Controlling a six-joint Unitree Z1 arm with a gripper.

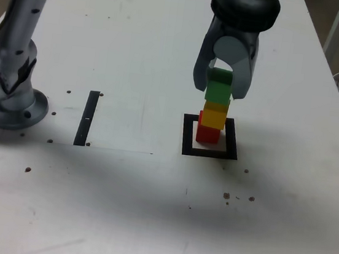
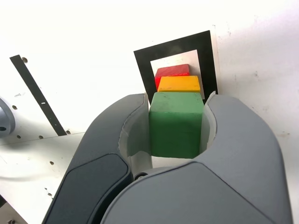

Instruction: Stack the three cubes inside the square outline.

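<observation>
In the exterior view the red cube stands inside the square outline, with the yellow cube on top of it. The green cube is just above the yellow one, and my gripper is shut on it from above. The wrist view shows the green cube pinched between both grey fingers, with the yellow cube and red cube under it and the square outline around them.
A thin black strip lies on the white table toward the exterior view's left, also seen as the strip in the wrist view. The arm's grey base stands at the exterior view's far left. Small dark specks dot the table.
</observation>
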